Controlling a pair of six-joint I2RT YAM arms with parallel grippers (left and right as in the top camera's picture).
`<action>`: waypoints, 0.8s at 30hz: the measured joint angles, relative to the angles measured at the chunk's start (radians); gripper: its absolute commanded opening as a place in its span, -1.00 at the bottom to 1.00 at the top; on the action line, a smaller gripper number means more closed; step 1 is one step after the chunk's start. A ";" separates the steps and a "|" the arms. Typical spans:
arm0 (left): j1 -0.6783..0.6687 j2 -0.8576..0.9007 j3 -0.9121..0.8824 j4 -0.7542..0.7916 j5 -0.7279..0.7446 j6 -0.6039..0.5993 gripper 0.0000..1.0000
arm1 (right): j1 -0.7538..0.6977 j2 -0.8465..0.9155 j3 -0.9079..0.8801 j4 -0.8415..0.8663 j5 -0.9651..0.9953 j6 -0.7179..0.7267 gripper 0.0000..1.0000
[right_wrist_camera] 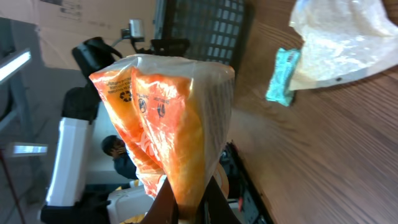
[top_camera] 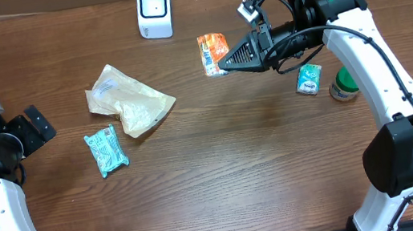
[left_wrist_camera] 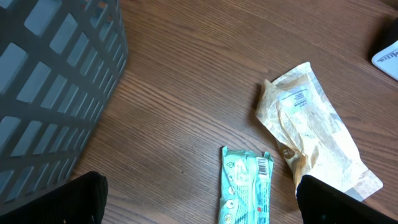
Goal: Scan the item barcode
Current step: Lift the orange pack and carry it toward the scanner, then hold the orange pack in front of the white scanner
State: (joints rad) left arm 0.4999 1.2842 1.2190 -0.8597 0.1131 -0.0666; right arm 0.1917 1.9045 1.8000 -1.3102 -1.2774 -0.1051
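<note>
As the table [top_camera: 224, 186] runs away from the arm bases, the first teal packet [top_camera: 106, 150] of two lies flat at the left, a barcode showing at one end; just beyond it sits the single tan pouch [top_camera: 128, 102], crumpled; off to their left the left gripper [top_camera: 20, 125] has its jaws spread wide and empty, near one grey basket [left_wrist_camera: 56, 81]; across at the right, the second teal packet [top_camera: 309, 79] lies just beside one green-lidded jar [top_camera: 342, 85]; farther on, the right gripper [top_camera: 225, 62] is clamped on the one orange packet [top_camera: 213, 50], pinching it by an edge; its film is crinkled, bright orange, with a paler panel of fine print and small black symbols; whether a barcode faces outward cannot be told; it sits nearer than, and to the right of, the lone white scanner [top_camera: 154, 10], which stands at the far edge, apart from it.
</note>
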 measured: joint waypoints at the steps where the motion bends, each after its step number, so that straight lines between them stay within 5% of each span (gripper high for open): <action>1: 0.000 0.000 0.000 0.000 0.000 0.000 0.99 | 0.002 0.000 0.000 0.003 0.033 0.014 -0.92; 8: 0.000 0.000 0.000 0.001 0.000 0.000 0.99 | 0.159 0.002 0.261 -0.008 0.733 0.270 -0.92; 14: 0.000 0.000 0.000 0.000 0.000 0.000 0.99 | 0.277 0.084 0.550 0.110 1.256 0.312 -0.92; 19: 0.000 0.000 0.000 0.001 0.000 0.000 0.99 | 0.342 0.306 0.558 0.569 1.705 0.113 -0.92; 24: 0.000 0.000 0.000 0.003 0.000 0.000 0.99 | 0.367 0.501 0.549 0.944 1.844 -0.199 -0.92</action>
State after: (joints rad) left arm 0.4999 1.2842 1.2190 -0.8570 0.1131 -0.0666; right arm 0.5583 2.4054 2.3486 -0.3660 0.5667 -0.3042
